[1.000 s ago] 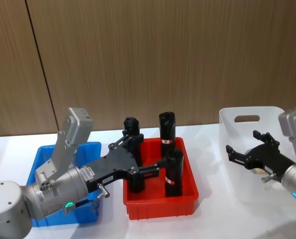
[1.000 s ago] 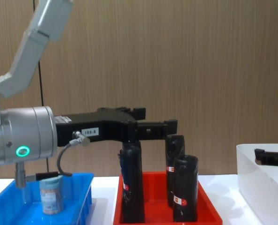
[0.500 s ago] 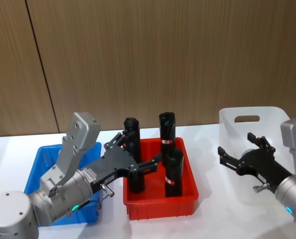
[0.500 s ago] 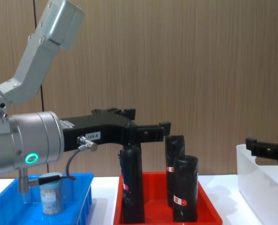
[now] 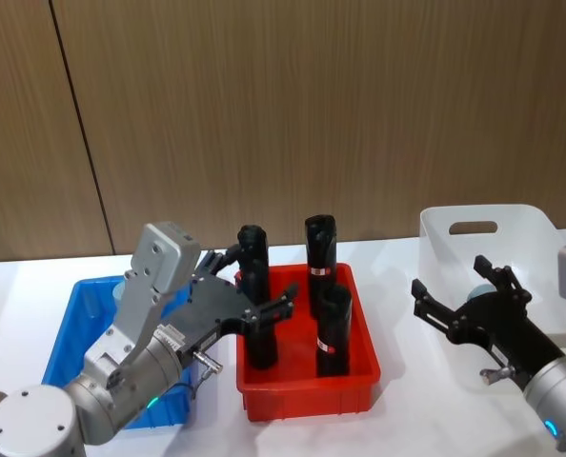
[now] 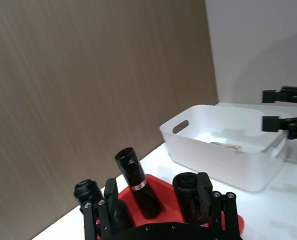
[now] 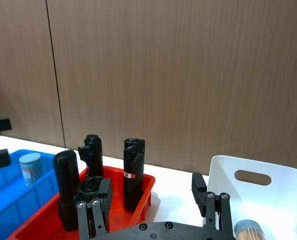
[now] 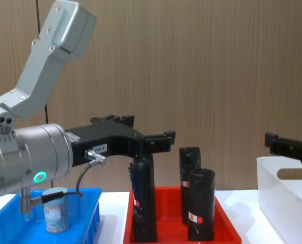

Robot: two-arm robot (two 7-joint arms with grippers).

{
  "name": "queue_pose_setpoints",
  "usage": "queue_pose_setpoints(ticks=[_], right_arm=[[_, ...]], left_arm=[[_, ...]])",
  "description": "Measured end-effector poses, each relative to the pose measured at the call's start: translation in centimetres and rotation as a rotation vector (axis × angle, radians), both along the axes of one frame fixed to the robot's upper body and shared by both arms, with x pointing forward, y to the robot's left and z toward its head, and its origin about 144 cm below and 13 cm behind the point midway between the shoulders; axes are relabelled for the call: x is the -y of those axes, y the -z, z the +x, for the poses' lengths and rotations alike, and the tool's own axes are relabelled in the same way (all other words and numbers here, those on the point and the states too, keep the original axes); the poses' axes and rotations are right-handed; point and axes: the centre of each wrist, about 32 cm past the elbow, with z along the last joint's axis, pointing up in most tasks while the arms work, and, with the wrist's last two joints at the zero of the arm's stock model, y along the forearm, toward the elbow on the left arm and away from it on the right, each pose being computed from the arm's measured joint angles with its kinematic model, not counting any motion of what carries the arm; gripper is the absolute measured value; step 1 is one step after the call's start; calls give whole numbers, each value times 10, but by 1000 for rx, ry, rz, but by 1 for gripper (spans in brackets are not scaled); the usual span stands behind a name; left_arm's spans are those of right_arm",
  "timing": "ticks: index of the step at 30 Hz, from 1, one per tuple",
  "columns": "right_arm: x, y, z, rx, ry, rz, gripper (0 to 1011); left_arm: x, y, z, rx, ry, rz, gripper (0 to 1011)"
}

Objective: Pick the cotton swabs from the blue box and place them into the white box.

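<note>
The desk has bare room in front. The white box stands on the right. The right claw hangs open and empty just beside its rim and could bump it. The left claw is open and empty too, over the red tray. If it swings to the blue box, it may knock over the black rolls. The cotton swabs stand in the blue box, near its wall.

Left gripper hovers above the red tray — jaws apart.
</note>
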Motion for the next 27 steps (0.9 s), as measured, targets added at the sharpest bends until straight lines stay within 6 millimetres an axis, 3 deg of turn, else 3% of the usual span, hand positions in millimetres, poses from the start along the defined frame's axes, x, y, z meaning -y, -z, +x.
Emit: queue_pose_setpoints(ticks=[27], right_arm=[[-4,-2,-7,9,6,17,1002]], left_arm=[[20,7,-25,99,-244,9,1004]])
